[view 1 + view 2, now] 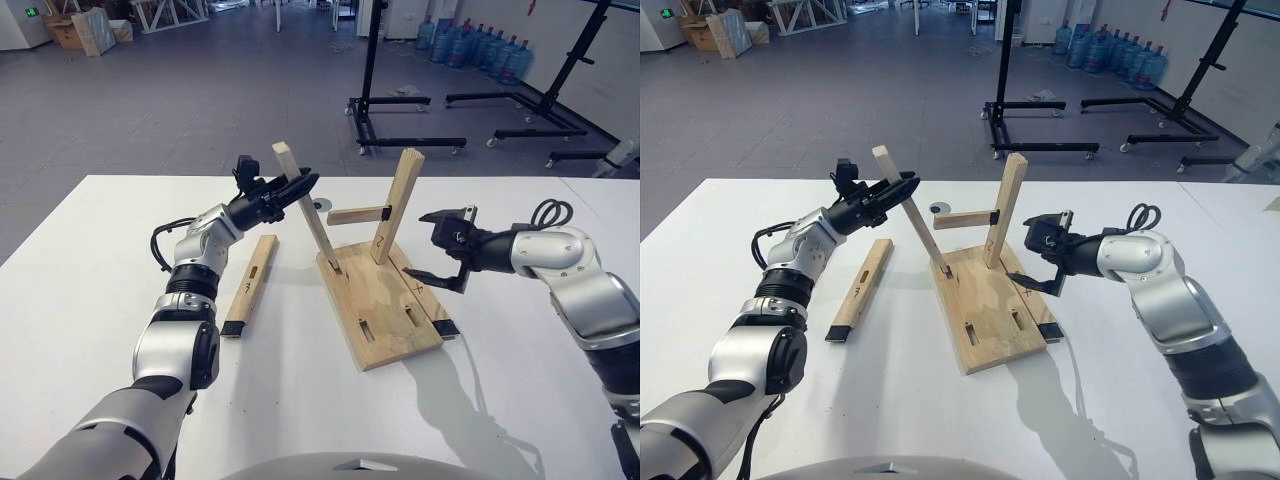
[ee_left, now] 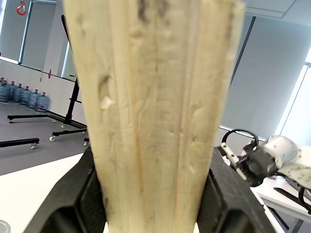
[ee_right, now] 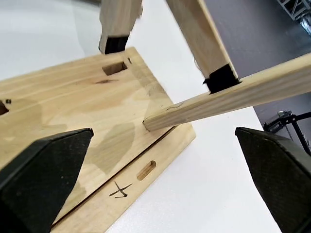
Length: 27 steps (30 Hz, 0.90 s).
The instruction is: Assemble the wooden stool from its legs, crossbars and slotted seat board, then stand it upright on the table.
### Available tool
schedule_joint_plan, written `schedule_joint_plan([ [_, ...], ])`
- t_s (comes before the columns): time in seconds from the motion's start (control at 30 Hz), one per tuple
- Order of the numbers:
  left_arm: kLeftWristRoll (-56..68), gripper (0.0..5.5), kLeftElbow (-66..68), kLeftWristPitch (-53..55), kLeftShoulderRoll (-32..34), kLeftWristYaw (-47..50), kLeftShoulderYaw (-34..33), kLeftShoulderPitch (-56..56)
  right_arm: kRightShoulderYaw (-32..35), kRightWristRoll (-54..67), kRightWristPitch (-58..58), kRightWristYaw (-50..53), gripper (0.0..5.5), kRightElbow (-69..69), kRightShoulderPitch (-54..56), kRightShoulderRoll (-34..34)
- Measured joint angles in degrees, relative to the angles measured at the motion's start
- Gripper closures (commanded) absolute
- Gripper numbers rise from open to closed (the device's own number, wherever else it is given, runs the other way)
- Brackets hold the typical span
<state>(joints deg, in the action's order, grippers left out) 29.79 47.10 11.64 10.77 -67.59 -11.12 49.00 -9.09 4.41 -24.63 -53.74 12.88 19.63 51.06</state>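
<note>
Currently the work looks to be at the leg-fitting stage. The seat board (image 1: 385, 310) lies flat in the middle of the white surface (image 1: 100, 260), slots facing up. The left claw (image 1: 300, 188) is clamped on the upper part of a tilted leg (image 1: 318, 232), whose dark foot rests at the board's eleven o'clock corner while its top leans off toward ten o'clock. The right wrist view has an open slot just beside that foot, so I cannot tell whether it is seated. A second leg (image 1: 395, 210) stands at the board's one o'clock end, leaning slightly. It carries a crossbar (image 1: 355, 215) that points toward nine o'clock, its free end stopping just short of the tilted leg. The right claw (image 1: 430, 247) hangs at three o'clock of the second leg, spread wide and holding nothing. A loose leg (image 1: 250, 283) lies flat at nine o'clock of the board, apart from it, and another stick (image 1: 435, 308) lies along the board's three o'clock edge, touching it. The next move likely calls for the tilted leg to be swung upright so that its foot drops into the slot and its side meets the crossbar's free end. The right claw would probably need to steady the second leg, since any push on the crossbar could tip that leg.
</note>
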Motion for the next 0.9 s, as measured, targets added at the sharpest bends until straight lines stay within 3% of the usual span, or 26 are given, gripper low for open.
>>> schedule_joint_plan([
  [0.9, -1.42, 3.48, 9.54, -10.25, -2.3, -1.81, -2.6, 0.37, -2.96, -0.94, 1.05, -0.88, 0.1, -0.29, -0.05, -4.67],
])
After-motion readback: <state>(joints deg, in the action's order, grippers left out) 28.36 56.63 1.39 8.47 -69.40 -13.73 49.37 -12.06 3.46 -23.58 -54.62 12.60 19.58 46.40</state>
